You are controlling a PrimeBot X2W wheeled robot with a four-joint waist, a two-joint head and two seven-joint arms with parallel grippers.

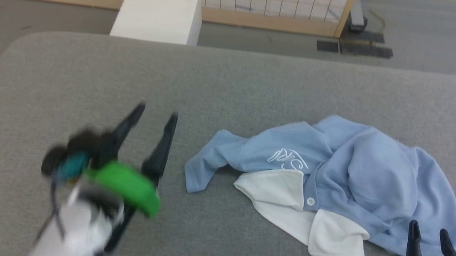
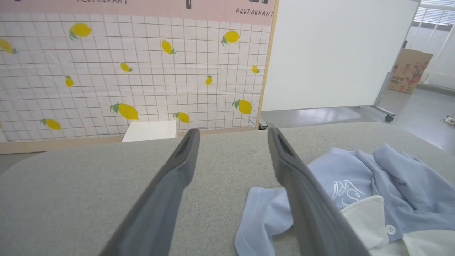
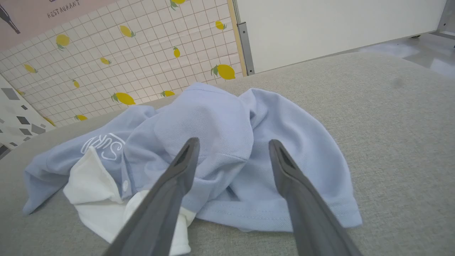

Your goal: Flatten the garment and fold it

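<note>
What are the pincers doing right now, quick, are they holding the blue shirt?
Left pincer: open, holding nothing.
Right pincer: open, not holding the blue shirt.

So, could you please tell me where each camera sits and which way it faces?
Head view: on the head, looking down at the garment on the grey surface; left gripper and right gripper show.
Left wrist view: on that wrist, along its fingers towards the lemon screen.
Right wrist view: on that wrist, along its fingers over the garment.
Shared: the garment.
</note>
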